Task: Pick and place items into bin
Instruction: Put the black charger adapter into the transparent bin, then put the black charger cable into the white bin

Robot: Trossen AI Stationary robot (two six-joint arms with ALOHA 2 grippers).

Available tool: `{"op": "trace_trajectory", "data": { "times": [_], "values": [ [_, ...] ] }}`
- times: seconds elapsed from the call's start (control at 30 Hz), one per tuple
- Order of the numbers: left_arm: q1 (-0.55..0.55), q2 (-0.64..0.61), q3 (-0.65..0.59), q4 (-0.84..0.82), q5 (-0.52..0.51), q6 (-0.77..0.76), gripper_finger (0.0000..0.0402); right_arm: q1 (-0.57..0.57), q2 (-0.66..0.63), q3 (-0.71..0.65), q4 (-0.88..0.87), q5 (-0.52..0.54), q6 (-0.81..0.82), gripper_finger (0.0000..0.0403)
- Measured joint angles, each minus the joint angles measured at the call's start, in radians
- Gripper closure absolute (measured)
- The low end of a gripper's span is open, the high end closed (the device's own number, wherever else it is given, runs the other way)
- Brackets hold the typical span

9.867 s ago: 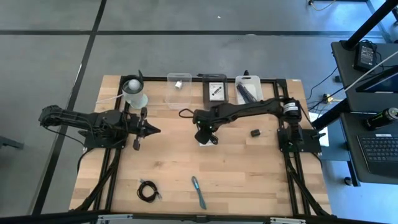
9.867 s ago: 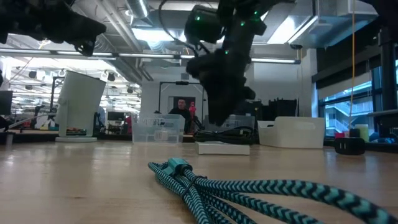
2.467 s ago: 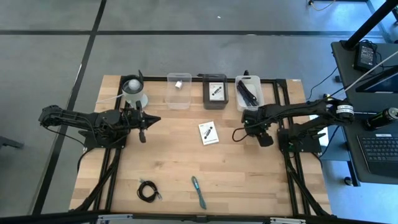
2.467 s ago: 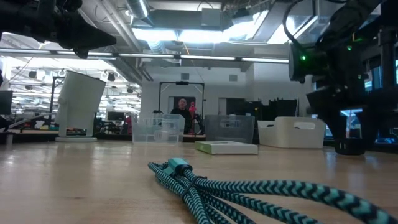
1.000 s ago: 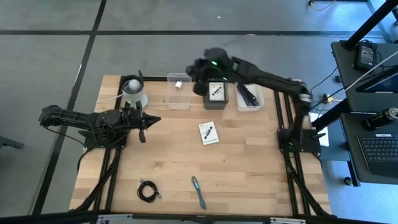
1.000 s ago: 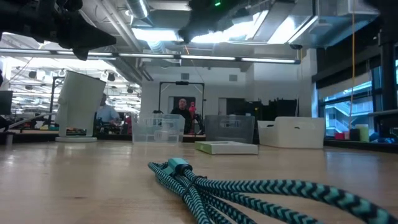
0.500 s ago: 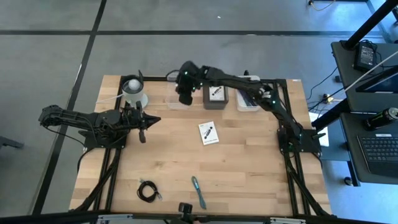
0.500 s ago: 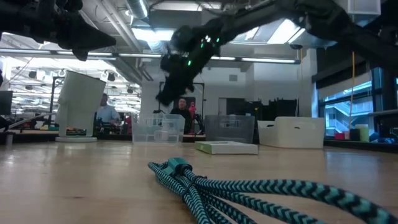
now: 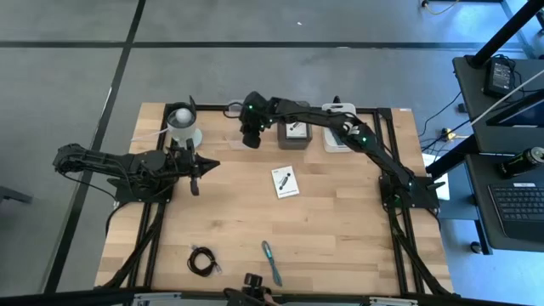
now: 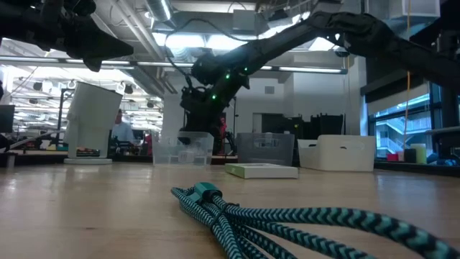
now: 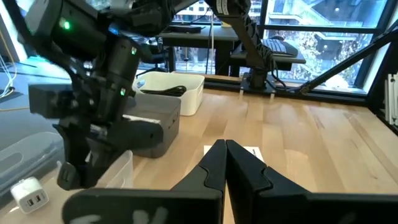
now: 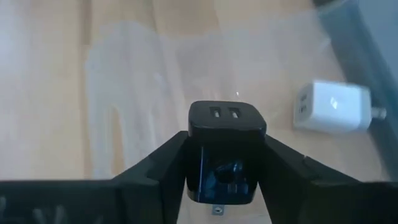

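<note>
From above, the right gripper (image 9: pixel 249 136) hangs over the clear bin (image 9: pixel 244 133) at the bench's (image 9: pixel 331 229) far edge; the left gripper (image 9: pixel 196 174) waits near the left edge, fingers together. The right wrist view shows its fingers against a black charger (image 12: pixel 226 150) over the bin, beside a white charger (image 12: pixel 336 107).

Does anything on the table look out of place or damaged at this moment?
Nothing stands out. The right hand holds a black charger over the clear bin, where a white charger lies. The white card, teal cable and black coiled cable lie flat, undamaged.
</note>
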Motion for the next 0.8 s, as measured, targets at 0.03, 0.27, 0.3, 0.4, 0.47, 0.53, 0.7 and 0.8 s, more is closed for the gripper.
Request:
{"op": "trace_trajectory", "data": {
  "times": [0.03, 0.27, 0.3, 0.4, 0.47, 0.53, 0.7, 0.8],
  "values": [
    [0.0, 0.0, 0.0, 0.0, 0.0, 0.0, 0.04, -0.001, 0.002, -0.001, -0.001, 0.001, 0.0, 0.0218],
    [0.0, 0.0, 0.0, -0.002, 0.001, 0.0, 0.0398, 0.0, -0.001, 0.0, 0.008, 0.001, 0.003, 0.0214],
    [0.0, 0.0, 0.0, -0.002, 0.001, 0.0, 0.0399, 0.0, -0.001, 0.0, 0.006, 0.001, 0.002, 0.0218],
    [0.0, 0.0, 0.0, -0.001, 0.001, 0.0, 0.0399, 0.0, -0.001, 0.001, 0.006, 0.001, 0.001, 0.0229],
    [0.0, 0.0, 0.0, -0.001, 0.001, 0.0, 0.0399, -0.002, -0.001, 0.02, -0.027, 0.004, 0.002, 0.0238],
    [0.0, 0.0, 0.0, -0.001, 0.001, 0.0, 0.0398, -0.007, -0.002, 0.064, -0.075, 0.003, -0.001, 0.0247],
    [0.0, 0.0, 0.0, -0.001, 0.001, 0.0, 0.0399, -0.033, -0.025, 0.164, -0.212, 0.002, -0.002, 0.0282],
    [0.0, 0.0, 0.0, 0.0, 0.001, 0.0, 0.0399, -0.054, -0.079, 0.14, -0.269, -0.033, -0.008, 0.0312]
  ]
}}
